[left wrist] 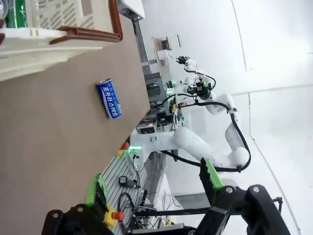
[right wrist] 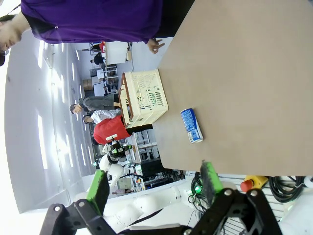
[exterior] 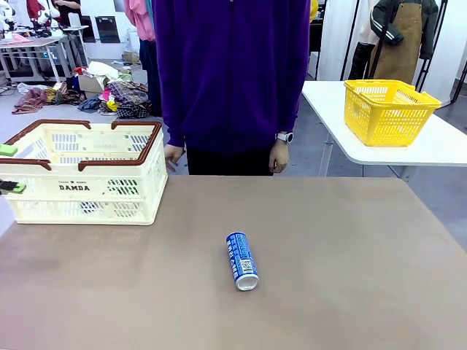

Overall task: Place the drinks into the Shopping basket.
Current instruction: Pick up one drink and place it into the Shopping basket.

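Brown desk point(exterior: 343, 262) seen from the robot's side, with a person in a purple top point(exterior: 230, 73) standing at its far edge, both hands hanging at the sides. A slim blue drink can with white lettering and a silver top point(exterior: 241, 260) lies on its side near the middle of the desk, well apart from the large cream slotted plastic shopping basket with brown rim handles and "DAMDA" lettering point(exterior: 80, 189), which stands at the far left. In the left wrist view a green can point(left wrist: 15, 12) shows inside the basket at the upper left corner. Left gripper point(left wrist: 154, 183): jaws wide open, empty, green pads apart above the desk edge. Right gripper point(right wrist: 154, 183): jaws likewise wide open and empty, off the desk's side. A bright yellow mesh basket point(exterior: 388, 109) rests on a separate white table point(exterior: 438, 146) at the right.
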You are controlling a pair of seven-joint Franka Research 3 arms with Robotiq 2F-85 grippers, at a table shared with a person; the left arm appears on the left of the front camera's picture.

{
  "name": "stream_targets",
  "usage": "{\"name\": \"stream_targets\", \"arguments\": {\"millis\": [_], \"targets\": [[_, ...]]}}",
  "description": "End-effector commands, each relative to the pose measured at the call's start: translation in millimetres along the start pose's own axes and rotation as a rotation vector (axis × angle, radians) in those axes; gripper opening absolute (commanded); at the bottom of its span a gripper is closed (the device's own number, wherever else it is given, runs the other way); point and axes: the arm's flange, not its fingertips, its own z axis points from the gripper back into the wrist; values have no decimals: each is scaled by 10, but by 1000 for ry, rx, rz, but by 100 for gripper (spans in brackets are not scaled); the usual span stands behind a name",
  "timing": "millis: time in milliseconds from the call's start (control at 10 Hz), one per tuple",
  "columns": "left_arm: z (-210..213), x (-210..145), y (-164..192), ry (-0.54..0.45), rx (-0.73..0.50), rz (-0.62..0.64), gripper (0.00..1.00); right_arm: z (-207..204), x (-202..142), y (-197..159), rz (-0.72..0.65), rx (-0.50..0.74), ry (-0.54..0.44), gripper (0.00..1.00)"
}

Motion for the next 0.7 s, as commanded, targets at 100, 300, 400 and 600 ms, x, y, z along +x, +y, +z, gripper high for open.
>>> {"name": "stream_targets", "arguments": {"millis": [100,300,400,600], "targets": [[-36,-200,-243,13,-23,-41,100,4,17,50,-7,25,-5,100],[-36,-200,-243,13,-23,-41,100,4,17,50,-7,25,-5,100],[-36,-200,-243,13,-23,-41,100,4,17,50,-7,25,-5,100],[-36,-200,-243,13,-23,-41,100,4,17,50,-7,25,-5,100]]}}
